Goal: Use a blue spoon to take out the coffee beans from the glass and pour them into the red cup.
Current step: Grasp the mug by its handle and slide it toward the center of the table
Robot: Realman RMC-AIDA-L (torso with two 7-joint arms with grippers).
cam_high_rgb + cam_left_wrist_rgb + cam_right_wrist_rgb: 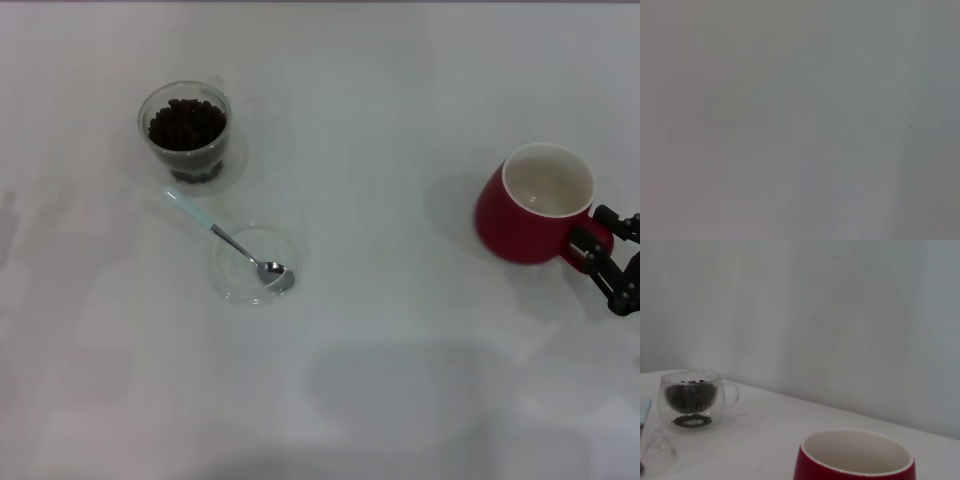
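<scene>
The red cup point(535, 205) is gripped by its handle in the right gripper point(598, 247), well apart from the glass point(188, 131) of coffee beans point(187, 124), beside which the blue spoon point(228, 240) is rested on a clear saucer point(240, 283).

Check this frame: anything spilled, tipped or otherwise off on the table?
Nothing stands out. The glass is upright with the coffee beans inside, none loose on the table. The blue spoon rests with its bowl in the clear saucer. The red cup stands upright, empty, the right pincer at its handle.
</scene>
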